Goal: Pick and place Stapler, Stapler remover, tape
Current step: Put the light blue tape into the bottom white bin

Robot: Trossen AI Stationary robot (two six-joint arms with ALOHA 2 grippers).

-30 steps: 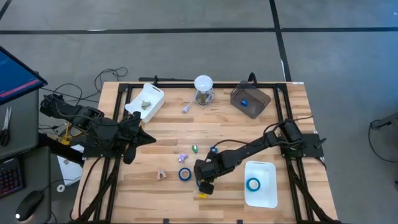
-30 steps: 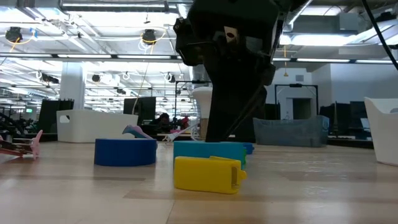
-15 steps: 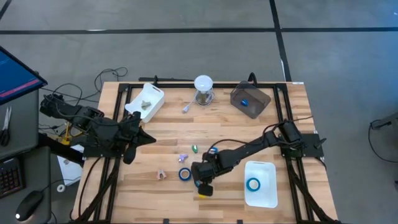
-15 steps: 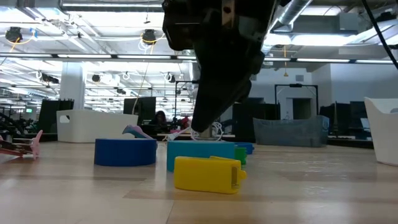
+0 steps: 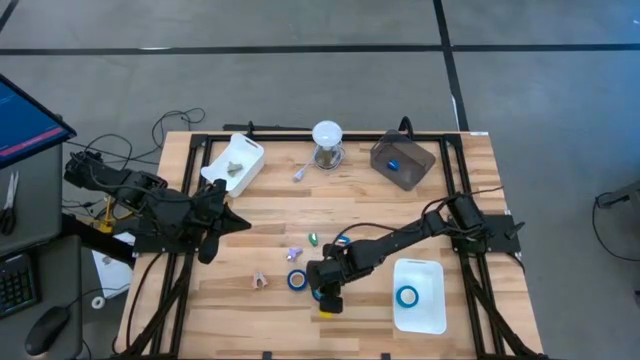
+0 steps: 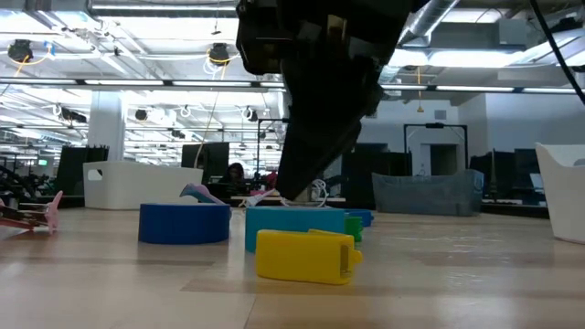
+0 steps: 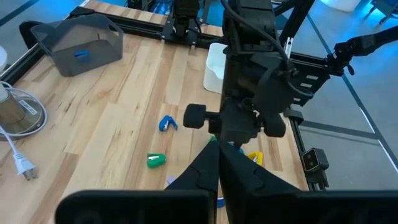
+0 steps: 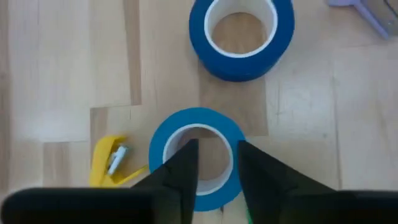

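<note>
Locate the right gripper low over the front centre of the worktop, directly above the target tape roll. Note the fingers parted and straddling one wall of the ring: one finger inside the pale core, the other at or just outside the blue rim. Treat the roll as not yet pinched; lying flat on the worktop.

Observe a second tape roll near the first, and a yellow piece just beside the target roll on its other side. Find the third tape roll already in the white tray on the right arm's side.

Procedure for a sound grasp:
- Lower until the fingertips sit well down the ring wall, short of scraping the wood.
- Close squarely across the wall, so the roll does not twist or slide out.
- Avoid nudging the yellow piece or the neighbouring roll while closing.
- Lift straight up before any sideways travel.
- Carry toward the white tray and release low, beside the roll lying there.

Leave the left gripper parked near the left edge of the worktop, fingers pressed together, holding nothing.
</note>
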